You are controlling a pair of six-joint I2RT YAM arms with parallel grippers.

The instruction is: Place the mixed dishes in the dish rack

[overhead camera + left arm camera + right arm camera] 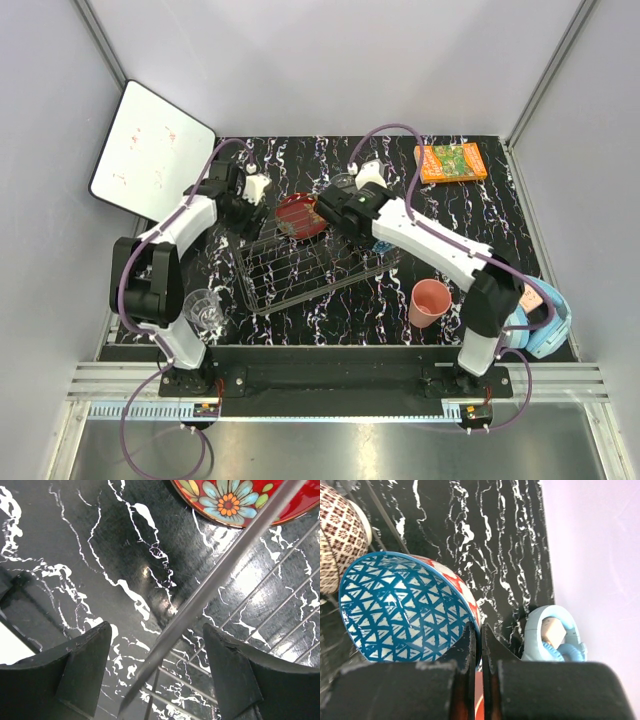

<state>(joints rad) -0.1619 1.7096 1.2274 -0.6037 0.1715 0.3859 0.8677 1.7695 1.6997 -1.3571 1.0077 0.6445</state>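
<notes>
My right gripper [481, 632] is shut on the rim of the blue patterned bowl [405, 612], holding it tilted over the wire dish rack [300, 265]. The beige-brown patterned bowl [340, 535] sits just beyond it. In the top view the right gripper [332, 218] is at the rack's far edge. My left gripper [157, 660] is open and empty over the rack's far left corner, with a rack wire [220, 575] between the fingers. The red gold-patterned dish [245, 500] lies just beyond it; it also shows in the top view [300, 210]. The left gripper [243, 203] is left of that dish.
A salmon-pink cup [430, 302] stands right of the rack. A clear glass cup [203, 308] is at the near left. An orange book [451, 162] lies at the far right, blue headphones [540, 320] at the near right, a white board [150, 150] at the far left.
</notes>
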